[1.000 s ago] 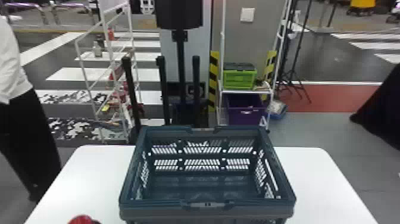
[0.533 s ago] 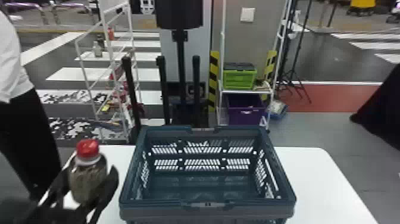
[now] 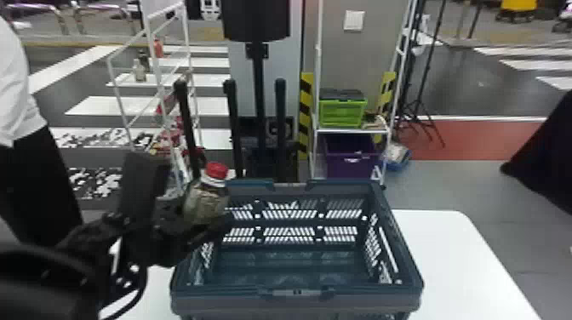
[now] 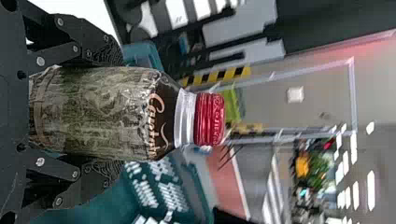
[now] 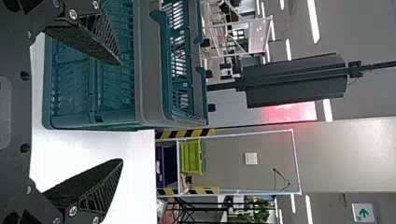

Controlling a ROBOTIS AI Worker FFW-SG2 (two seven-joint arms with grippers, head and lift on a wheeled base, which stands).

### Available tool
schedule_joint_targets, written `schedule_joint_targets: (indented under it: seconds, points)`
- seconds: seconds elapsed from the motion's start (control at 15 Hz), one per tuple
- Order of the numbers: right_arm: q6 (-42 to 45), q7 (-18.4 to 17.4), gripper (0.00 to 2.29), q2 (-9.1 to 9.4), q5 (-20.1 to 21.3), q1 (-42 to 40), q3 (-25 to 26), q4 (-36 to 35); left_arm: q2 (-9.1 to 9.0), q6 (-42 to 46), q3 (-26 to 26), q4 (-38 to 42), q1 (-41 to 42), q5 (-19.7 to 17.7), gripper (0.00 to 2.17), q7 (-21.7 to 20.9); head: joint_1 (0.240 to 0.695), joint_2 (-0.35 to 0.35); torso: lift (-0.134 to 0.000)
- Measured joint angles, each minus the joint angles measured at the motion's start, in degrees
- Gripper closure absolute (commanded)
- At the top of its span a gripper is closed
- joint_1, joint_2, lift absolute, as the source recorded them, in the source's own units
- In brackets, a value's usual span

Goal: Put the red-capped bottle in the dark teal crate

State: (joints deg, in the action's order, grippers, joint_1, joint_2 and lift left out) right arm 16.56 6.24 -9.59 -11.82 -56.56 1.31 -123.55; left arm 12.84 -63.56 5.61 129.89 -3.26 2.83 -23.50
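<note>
The left hand (image 4: 112, 112) is pinching the red-capped bottle (image 3: 206, 203) nearly upright by the far left corner of the dark teal crate (image 3: 361, 303), so clean placing is probably requiring carrying well inward, holding steady, and lowering fully before releasing.

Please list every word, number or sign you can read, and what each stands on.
Bottle: pale script on its label, too incomplete to quote.
Red cap: print too small to read surely.
White sign in the background: green arrow, no readable words.
</note>
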Motion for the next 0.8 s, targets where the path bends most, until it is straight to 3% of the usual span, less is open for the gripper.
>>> schedule_joint_targets:
  seconds: [0.2,0.33,0.47,0.67,0.8]
  points:
    - [0.6,0.0,0.15,0.53,0.0,-0.3,0.1,0.4,1.62,-2.9,7.8,-13.7,-13.0,1.3,1.91,-9.9,0.499,0.000,0.000]
    - [1.3,0.0,0.15,0.94,0.1,-0.5,0.2,0.8,1.47,-2.8,13.9,-23.9,-20.4,3.7,1.91,-15.5,0.499,0.000,0.000]
    - [1.9,0.0,0.15,1.20,0.1,-0.6,0.3,1.3,-0.29,-0.1,18.2,-35.2,-26.2,6.2,1.91,-20.8,0.499,0.000,0.000]
    - [2.8,0.0,0.15,1.38,0.0,-0.7,0.3,1.9,-3.73,10.4,24.1,-54.9,-33.7,8.9,1.91,-24.9,0.499,0.000,0.000]
    - [3.6,0.0,0.15,1.56,0.1,-0.7,0.3,2.4,-7.17,18.8,25.6,-66.8,-36.8,13.4,1.91,-27.0,0.499,0.000,0.000]
